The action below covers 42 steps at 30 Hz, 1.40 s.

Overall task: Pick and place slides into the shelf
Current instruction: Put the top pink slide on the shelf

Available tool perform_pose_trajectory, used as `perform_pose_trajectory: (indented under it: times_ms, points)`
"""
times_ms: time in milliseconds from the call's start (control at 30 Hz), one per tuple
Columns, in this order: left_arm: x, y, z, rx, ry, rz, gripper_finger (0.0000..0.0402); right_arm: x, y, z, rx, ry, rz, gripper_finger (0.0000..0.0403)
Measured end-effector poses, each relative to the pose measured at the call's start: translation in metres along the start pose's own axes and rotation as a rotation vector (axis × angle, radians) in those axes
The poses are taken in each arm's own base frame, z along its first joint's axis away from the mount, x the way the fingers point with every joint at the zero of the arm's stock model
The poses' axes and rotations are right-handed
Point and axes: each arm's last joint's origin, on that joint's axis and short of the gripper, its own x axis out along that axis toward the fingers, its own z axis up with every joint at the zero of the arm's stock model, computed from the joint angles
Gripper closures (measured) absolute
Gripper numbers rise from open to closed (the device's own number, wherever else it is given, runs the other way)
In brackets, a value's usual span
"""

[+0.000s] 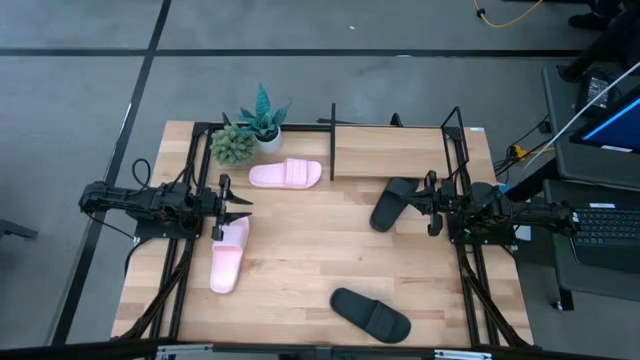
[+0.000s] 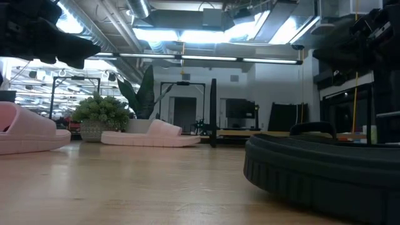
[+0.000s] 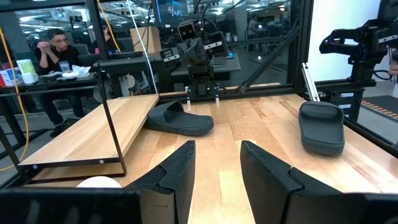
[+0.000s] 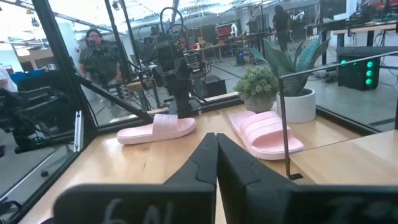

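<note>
Two pale pink slides lie sole-down on the table's left half: one [image 1: 285,174] near the plants, one [image 1: 228,258] partly below my left gripper [image 1: 244,207]. One black slide [image 1: 392,203] lies beside the shelf's near edge, in front of my right gripper [image 1: 424,206]. The other black slide [image 1: 370,313] lies near the table's front edge. The shelf [image 1: 400,150], black rods with a wood board, stands at the far right with nothing on it. My left gripper [image 3: 214,168] is open and level above the table. My right gripper [image 4: 216,155] is shut and level. Neither touches anything.
Two potted plants [image 1: 250,135] stand at the far left of the table, beside the shelf's left post [image 1: 333,140]. Black arm frames run along both sides of the table. People sit at desks in the room beyond. Bare wood lies in the table's middle.
</note>
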Motion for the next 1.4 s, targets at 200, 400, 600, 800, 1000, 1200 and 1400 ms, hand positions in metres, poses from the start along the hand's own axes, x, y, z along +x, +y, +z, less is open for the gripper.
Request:
perform_pose_trajectory:
  times_ms: [200, 400, 600, 800, 1000, 1200, 1400]
  points:
    - [0.000, 0.000, 0.001, -0.001, -0.011, 0.001, 0.0281, 0.000, 0.000, 0.000, -0.029, 0.000, 0.001, 0.0397]
    - [0.000, 0.000, 0.004, -0.001, -0.040, 0.004, 0.0281, 0.000, 0.000, 0.000, -0.141, 0.000, 0.000, 0.0397]
    - [0.000, 0.000, 0.003, 0.024, -0.035, -0.007, 0.0301, 0.000, 0.000, 0.000, -0.149, -0.001, 0.000, 0.0397]
    - [0.000, 0.000, 0.004, 0.005, -0.045, -0.005, 0.0390, 0.000, 0.000, 0.000, -0.072, 0.000, 0.000, 0.0397]
    - [-0.001, 0.004, 0.008, -0.108, -0.083, 0.107, 0.0397, 0.000, 0.001, 0.006, -0.049, -0.060, 0.010, 0.0397]
    - [0.000, 0.000, 0.009, -0.102, -0.091, -0.015, 0.0400, 0.000, 0.001, 0.006, -0.142, -0.059, 0.008, 0.0399]
    - [-0.002, -0.007, 0.010, 0.001, -0.116, -0.268, 0.0398, 0.003, 0.000, 0.001, -0.179, -0.005, 0.001, 0.0400]
